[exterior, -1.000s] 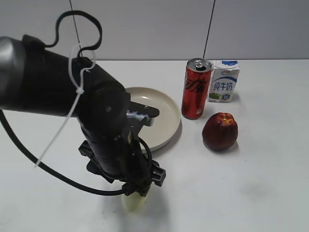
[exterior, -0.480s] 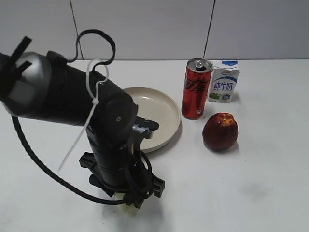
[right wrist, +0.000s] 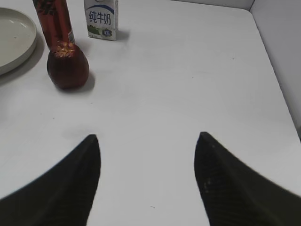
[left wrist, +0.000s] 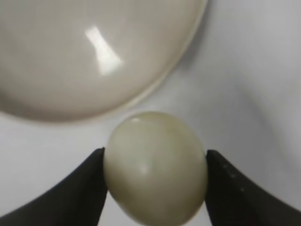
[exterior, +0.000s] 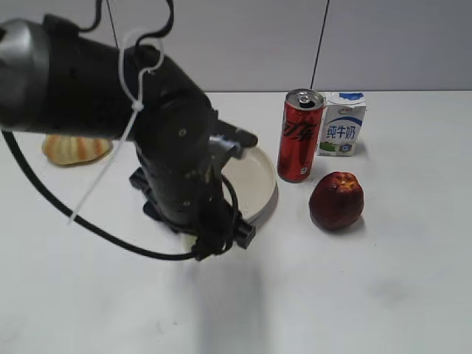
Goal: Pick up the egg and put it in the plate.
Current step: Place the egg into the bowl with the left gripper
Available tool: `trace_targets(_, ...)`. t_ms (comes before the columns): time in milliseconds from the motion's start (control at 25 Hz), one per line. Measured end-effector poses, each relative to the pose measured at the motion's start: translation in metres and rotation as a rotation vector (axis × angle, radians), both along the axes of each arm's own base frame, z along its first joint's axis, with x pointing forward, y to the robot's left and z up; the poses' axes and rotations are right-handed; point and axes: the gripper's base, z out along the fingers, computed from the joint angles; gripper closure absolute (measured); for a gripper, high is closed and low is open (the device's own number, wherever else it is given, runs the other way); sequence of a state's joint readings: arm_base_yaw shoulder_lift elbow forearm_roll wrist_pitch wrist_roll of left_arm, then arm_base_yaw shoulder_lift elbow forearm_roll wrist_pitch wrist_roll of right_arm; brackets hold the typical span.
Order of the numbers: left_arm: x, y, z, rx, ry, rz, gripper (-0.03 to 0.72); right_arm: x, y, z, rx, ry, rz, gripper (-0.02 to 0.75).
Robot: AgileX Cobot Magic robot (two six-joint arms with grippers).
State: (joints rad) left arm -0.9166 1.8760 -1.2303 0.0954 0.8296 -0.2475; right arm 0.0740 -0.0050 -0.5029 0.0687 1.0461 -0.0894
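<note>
The white matte bench [exterior: 383, 295] carries everything here, and the widest thing on it is the large round shallow beige plate [exterior: 258, 181] with its raised rim, lying a little left of the bench's middle and toward the far edge. My left arm hangs over its near rim and hides most of it from the exterior camera. Right of the plate stand a tall red drink can [exterior: 299, 136] and a small white-and-blue milk carton [exterior: 342, 123], both near the far edge, with a dark red wrinkled fruit [exterior: 336, 200] just in front of them. A ribbed orange-and-white pumpkin-shaped thing [exterior: 74, 149] lies toward the far left corner.

My left jaws [left wrist: 155, 169] are clamped on the small smooth oval egg [left wrist: 155, 167] — one dark finger [left wrist: 70, 197] presses each flank, and it sits clear of the bench. From my left wrist camera the plate's rim [left wrist: 155, 84] lies just ahead of the egg, on the far-edge side, so the egg is beside the rim and not yet over the dish. I judge the coming move to be a short carry toward the far edge, then a release. The egg's long axis seems to run roughly across the jaws, though I cannot be sure.

It is pale cream with a faint green tint, glossy and unmarked.

My right jaws [right wrist: 146, 179] stand wide apart and empty near the bench's right edge, well away from the plate — my left arm is the nearer.
</note>
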Motion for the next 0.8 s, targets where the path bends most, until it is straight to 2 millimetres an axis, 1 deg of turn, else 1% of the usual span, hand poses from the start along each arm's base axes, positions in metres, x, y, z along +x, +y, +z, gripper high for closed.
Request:
trace_targets(80, 0.013, -0.003, 0.01, -0.02, -0.042, -0.01, 0.241, 0.0, 0.0, 0.0, 0.0, 0.0, 0.0, 0.259)
trace_targets(160, 0.032, -0.001, 0.01, -0.029, -0.054, 0.014, 0.241, 0.0, 0.0, 0.0, 0.0, 0.0, 0.0, 0.259)
trace_targets(320, 0.072, 0.01, -0.004, -0.044, -0.036, 0.119, 0.241, 0.0, 0.0, 0.0, 0.001, 0.0, 0.0, 0.259)
trace_targets(400, 0.088, 0.016, -0.007, -0.059, -0.051, 0.145, 0.241, 0.0, 0.0, 0.0, 0.001, 0.0, 0.0, 0.259)
trace_targets(440, 0.093, 0.018, -0.006, -0.07, -0.06, 0.153, 0.241, 0.0, 0.0, 0.0, 0.001, 0.0, 0.0, 0.259)
trace_targets(560, 0.103, 0.023, -0.002, -0.095, -0.083, 0.164, 0.239, 0.0, 0.0, 0.0, 0.001, 0.0, 0.0, 0.259)
trace_targets(600, 0.104, 0.023, 0.0, -0.104, -0.089, 0.16, 0.206, 0.0, 0.0, 0.0, 0.001, 0.0, 0.0, 0.259)
trace_targets(640, 0.105, 0.023, 0.0, -0.11, -0.089, 0.157, 0.135, 0.0, 0.0, 0.0, 0.001, 0.0, 0.0, 0.259)
trace_targets(680, 0.105, 0.022, 0.0, -0.119, -0.082, 0.155, 0.092, 0.0, 0.0, 0.0, 0.001, 0.0, 0.0, 0.259)
trace_targets(720, 0.104, 0.021, 0.0, -0.127, -0.074, 0.155, 0.068, 0.0, 0.0, 0.0, 0.001, 0.0, 0.0, 0.259)
trace_targets(800, 0.103, 0.02, 0.0, -0.144, -0.058, 0.155, 0.06, 0.0, 0.0, 0.0, 0.0, 0.0, 0.0, 0.259)
